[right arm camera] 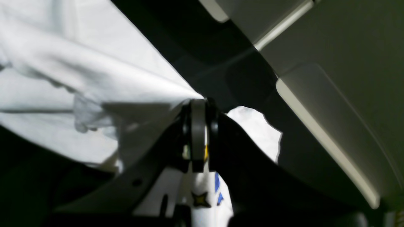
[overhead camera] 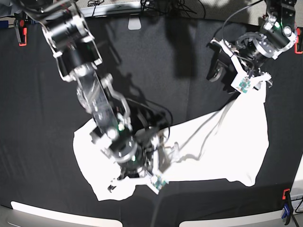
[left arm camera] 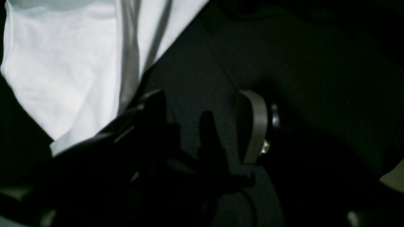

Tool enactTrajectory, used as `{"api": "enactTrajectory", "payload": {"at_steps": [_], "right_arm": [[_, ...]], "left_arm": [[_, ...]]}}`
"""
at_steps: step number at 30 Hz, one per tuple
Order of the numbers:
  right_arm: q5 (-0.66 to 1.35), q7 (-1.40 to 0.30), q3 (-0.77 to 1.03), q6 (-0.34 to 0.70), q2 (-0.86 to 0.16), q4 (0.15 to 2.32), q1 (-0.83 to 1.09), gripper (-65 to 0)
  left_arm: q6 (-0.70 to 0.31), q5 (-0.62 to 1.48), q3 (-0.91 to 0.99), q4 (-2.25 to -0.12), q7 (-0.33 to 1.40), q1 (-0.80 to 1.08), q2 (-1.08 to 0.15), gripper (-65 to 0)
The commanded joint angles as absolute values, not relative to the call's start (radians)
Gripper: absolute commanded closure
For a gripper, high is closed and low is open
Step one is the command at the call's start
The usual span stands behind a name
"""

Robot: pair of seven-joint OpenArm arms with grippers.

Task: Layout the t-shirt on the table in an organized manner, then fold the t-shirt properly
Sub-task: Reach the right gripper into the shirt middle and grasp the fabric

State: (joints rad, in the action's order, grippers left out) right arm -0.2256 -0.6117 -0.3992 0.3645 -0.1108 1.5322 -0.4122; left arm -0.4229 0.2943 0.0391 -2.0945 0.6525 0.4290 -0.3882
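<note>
Two tools to follow, so start at the left wrist: the left tool (left arm camera: 202, 126) stands wide apart over the black surface (left arm camera: 315, 63), one pale finger (left arm camera: 255, 126) catching the light, the other a dark shape. Nothing lies between them. The t-shirt (left arm camera: 63, 69), plain white here, hangs in folds at the upper left, its edge running just beside the dark finger; whether cloth touches that finger is too dim to tell.

Over to the right wrist: the right tool (right arm camera: 199, 132) is clamped tight on the t-shirt (right arm camera: 79, 78), white cloth drawn taut from the pinch out to the left. Below the jaws, a dark star and blue and yellow print show on the cloth.

Now the base view: the t-shirt (overhead camera: 222, 146) spreads white and creased across the lower middle of the surface (overhead camera: 38, 94). The right tool (overhead camera: 158, 163) sits low on its near edge, gripping. The left tool (overhead camera: 227, 71) hovers at the shirt's far upper corner, jaws apart.
</note>
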Motion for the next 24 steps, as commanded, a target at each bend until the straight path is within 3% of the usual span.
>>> {"api": "enactTrajectory", "payload": {"at_steps": [1, 9, 12, 13, 16, 21, 24], "right_arm": [[-0.228, -0.580, -0.380, 0.352, -0.091, 1.517, -0.457, 0.0], [-0.223, -0.620, -0.344, 0.352, -0.012, 1.339, -0.507, -0.7], [-0.171, -0.706, -0.345, 0.355, -0.009, 1.333, -0.507, -31.7], [-0.171, -0.733, -0.345, 0.355, -0.008, 1.334, -0.507, -37.4], [-0.114, -0.798, -0.345, 0.368, -0.011, 1.335, -0.506, -38.5], [0.068, -0.873, -0.347, 0.564, -0.014, 1.369, -0.490, -38.3], [0.136, -0.916, -0.348, 0.616, -0.029, 1.397, -0.458, -35.5]], "left_arm": [[-0.422, 0.304, 0.044, -2.113, 0.627, 0.427, -0.394, -32.0], [-0.422, 0.304, 0.044, -2.113, 0.627, 0.427, -0.394, -32.0], [-0.422, 0.304, 0.044, -2.113, 0.627, 0.427, -0.394, -32.0], [-0.422, 0.304, 0.044, -2.113, 0.627, 0.427, -0.394, -32.0], [-0.422, 0.304, 0.044, -2.113, 0.627, 0.427, -0.394, -32.0], [-0.422, 0.304, 0.044, -2.113, 0.627, 0.427, -0.394, -32.0], [-0.422, 0.304, 0.044, -2.113, 0.627, 0.427, -0.394, -32.0]]}}
